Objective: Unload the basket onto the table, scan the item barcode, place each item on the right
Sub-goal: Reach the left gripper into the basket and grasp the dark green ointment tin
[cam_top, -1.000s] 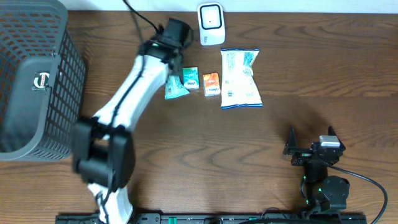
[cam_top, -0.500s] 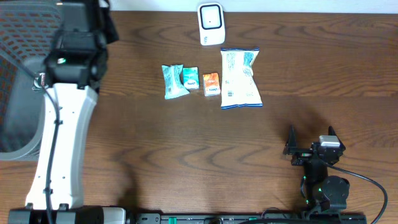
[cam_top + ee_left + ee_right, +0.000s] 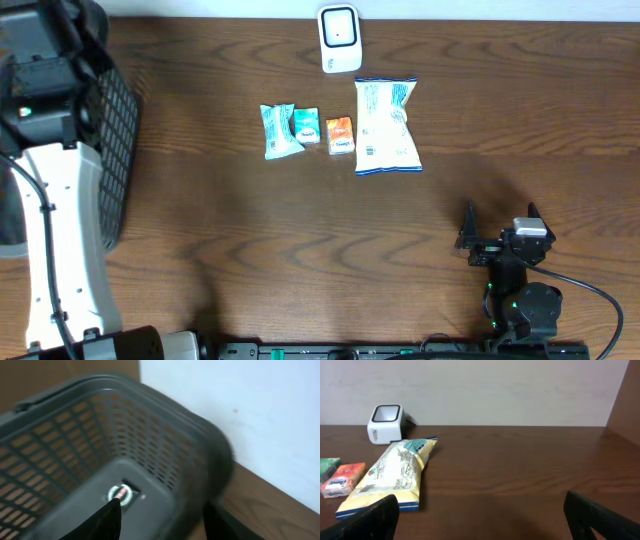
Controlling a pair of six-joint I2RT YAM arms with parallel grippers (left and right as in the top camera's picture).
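Observation:
A white barcode scanner (image 3: pixel 339 38) (image 3: pixel 385 422) stands at the table's back edge. In front of it lie a big white-and-blue snack bag (image 3: pixel 386 125) (image 3: pixel 395 472), an orange packet (image 3: pixel 340 135) (image 3: pixel 342 480), a green packet (image 3: pixel 306 127) and a teal packet (image 3: pixel 278 131). My left gripper (image 3: pixel 165 510) hovers far left over the dark basket (image 3: pixel 100 425), jaws apart, nothing between them. Near the front right, the right gripper (image 3: pixel 500 215) (image 3: pixel 480 505) rests wide open and empty, facing the items.
The grey mesh basket (image 3: pixel 115 130) fills the table's far left corner, partly hidden under my white left arm (image 3: pixel 55 230). A white wall runs behind the table. Bare brown wood lies between the items and the right gripper.
My left arm has swung away from the packets by the scanner, far to the left, ending above the basket. All packets stay in place. The right arm has not moved.

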